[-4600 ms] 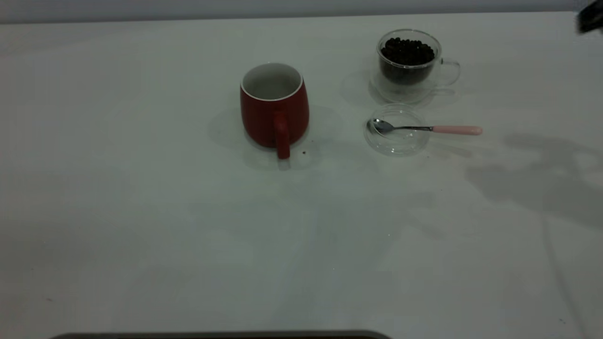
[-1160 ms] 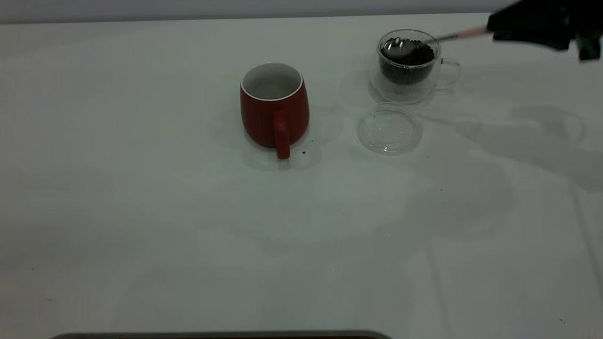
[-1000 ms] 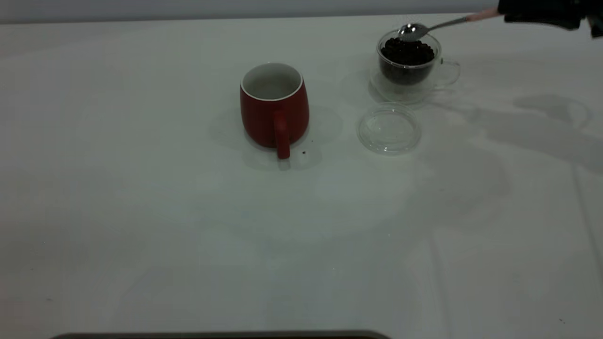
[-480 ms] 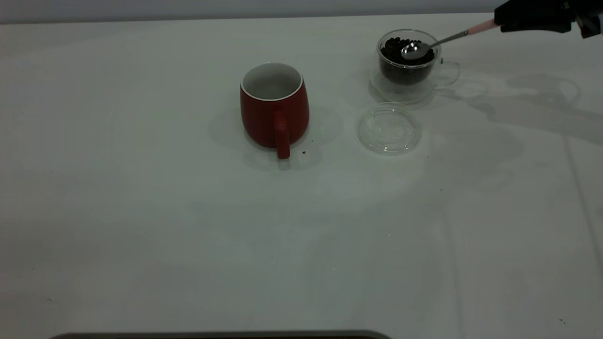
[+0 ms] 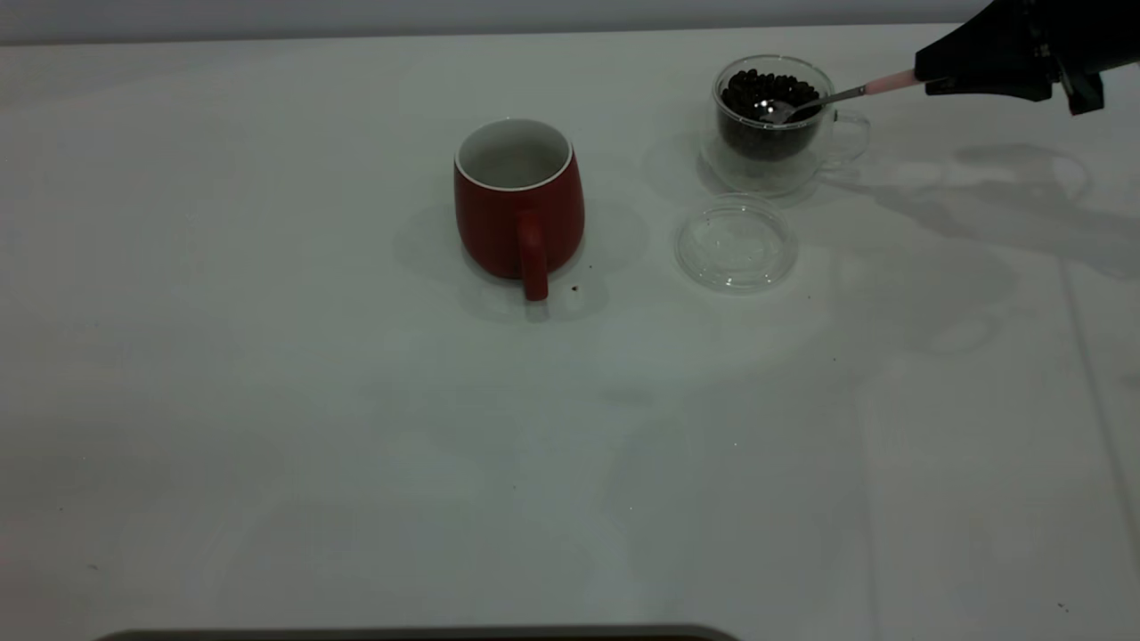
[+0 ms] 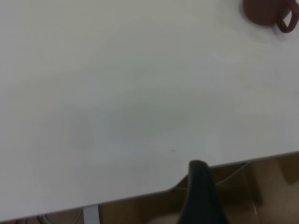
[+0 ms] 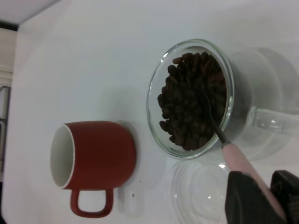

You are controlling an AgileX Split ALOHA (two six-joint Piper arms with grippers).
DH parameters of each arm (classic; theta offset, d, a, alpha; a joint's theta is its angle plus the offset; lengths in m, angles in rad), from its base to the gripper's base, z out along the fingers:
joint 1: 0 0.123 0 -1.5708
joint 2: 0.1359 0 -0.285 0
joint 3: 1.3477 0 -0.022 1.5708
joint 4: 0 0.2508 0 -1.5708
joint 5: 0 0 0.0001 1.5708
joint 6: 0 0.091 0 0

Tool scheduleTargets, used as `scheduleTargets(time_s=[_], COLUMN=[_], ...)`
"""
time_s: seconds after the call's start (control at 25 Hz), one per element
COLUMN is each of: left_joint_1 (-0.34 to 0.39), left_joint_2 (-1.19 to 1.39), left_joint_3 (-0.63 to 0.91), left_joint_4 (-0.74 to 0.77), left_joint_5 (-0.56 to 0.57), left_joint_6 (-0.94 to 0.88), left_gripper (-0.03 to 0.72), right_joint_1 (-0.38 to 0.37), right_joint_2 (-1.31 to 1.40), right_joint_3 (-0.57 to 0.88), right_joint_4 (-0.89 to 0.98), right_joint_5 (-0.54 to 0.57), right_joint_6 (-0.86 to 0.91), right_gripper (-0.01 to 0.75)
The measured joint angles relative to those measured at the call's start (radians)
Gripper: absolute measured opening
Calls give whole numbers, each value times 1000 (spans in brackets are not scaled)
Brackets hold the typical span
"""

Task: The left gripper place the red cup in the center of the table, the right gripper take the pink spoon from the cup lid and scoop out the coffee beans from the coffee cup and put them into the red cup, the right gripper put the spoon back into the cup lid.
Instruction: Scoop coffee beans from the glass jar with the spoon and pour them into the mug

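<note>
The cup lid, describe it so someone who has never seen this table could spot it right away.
On the white table, find the red cup, then the coffee cup of coffee beans to its right. The cup lid lies flat in front of that cup. It is the only low, clear glass disc, with nothing lying in it.

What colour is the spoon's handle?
Pale pink, on the pink spoon held by the right gripper; clearest in the right wrist view.

Red cup (white inside), pink spoon, blk beans.
</note>
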Motion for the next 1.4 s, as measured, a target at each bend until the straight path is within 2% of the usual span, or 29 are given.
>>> scheduleTargets(time_s=[0.44, 0.88, 1.4], left_joint_1=[0, 0, 0], left_joint_2=[0, 0, 0], left_joint_3=[0, 0, 0], left_joint_4=[0, 0, 0], left_joint_5=[0, 0, 0], left_joint_6=[0, 0, 0], left_gripper=[586, 586, 586], right_joint_1=[-1, -41, -66], right_joint_2=[24, 31, 86], right_joint_3=[0, 0, 0], right_joint_4=[20, 45, 156], right_joint_5=[63, 99, 196], right_joint_6=[121, 207, 230], right_gripper=[113, 113, 113])
